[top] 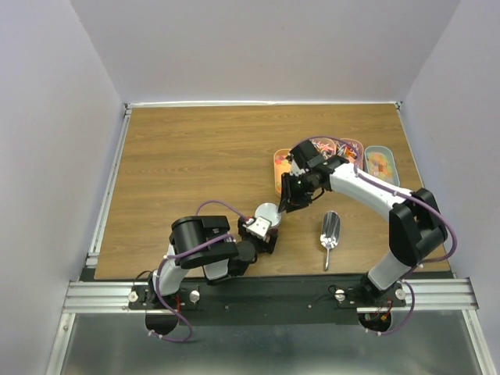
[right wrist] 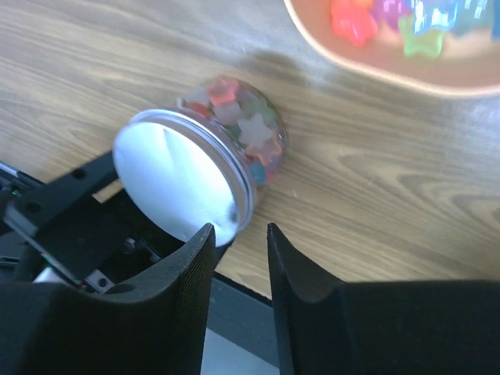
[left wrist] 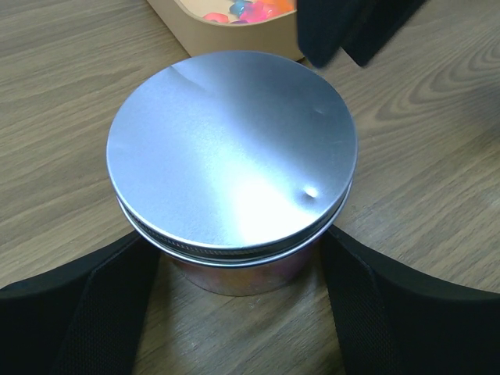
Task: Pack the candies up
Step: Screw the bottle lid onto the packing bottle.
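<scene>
A clear jar [right wrist: 234, 133] filled with the candies [right wrist: 238, 117] stands on the table, capped by a round metal lid [left wrist: 232, 152]. My left gripper [left wrist: 238, 238] grips the jar from both sides, its black fingers [left wrist: 101, 305] pressed against the wall just under the lid rim. In the top view the jar [top: 267, 212] sits just ahead of the left gripper [top: 262, 228]. My right gripper [right wrist: 241, 228] hovers above and beside the lid. Its jaws stand a small gap apart with nothing between them. More candies [left wrist: 242, 9] lie in an orange tray [left wrist: 226, 35] behind the jar.
Three oblong trays sit at the back right: orange [top: 279, 166], pink [top: 348, 145] and blue [top: 381, 162]. A metal scoop [top: 330, 230] lies on the table right of the jar, handle toward the near edge. The right arm [top: 367, 187] arches over the trays.
</scene>
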Controlling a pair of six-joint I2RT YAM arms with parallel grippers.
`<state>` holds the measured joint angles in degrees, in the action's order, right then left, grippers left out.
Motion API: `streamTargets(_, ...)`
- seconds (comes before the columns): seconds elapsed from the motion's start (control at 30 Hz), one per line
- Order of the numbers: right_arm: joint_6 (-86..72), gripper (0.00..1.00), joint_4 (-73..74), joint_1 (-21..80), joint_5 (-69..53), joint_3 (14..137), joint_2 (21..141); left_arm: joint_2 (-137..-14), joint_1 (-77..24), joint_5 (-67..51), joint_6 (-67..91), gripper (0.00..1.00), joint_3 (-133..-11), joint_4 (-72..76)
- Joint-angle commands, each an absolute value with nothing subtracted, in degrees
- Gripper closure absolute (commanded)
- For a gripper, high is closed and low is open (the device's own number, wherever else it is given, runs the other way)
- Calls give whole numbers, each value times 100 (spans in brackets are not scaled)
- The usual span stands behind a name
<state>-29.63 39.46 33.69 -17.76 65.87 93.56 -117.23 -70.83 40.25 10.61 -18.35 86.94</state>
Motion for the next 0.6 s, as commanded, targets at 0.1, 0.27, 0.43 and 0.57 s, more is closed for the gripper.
streamTargets(0.1, -2558, 60, 3990, 3384, -1626, 7418, 9904, -12217, -7005, 3867, 1169, 14, -1538, 11276)
streamTargets(0.27, -2338, 61, 3990, 3375, -1828, 7602, 10195, -12217, -7005, 3876, 1116, 14, -1591, 11259)
streamTargets(0.43, -2250, 66, 3990, 3384, -2030, 7638, 10327, -12225, -6996, 3858, 1107, 14, -1626, 11250)
streamTargets(0.57, -2232, 71, 3981, 3384, -2109, 7576, 10362, -12226, -6996, 3858, 1116, 14, -1652, 11232)
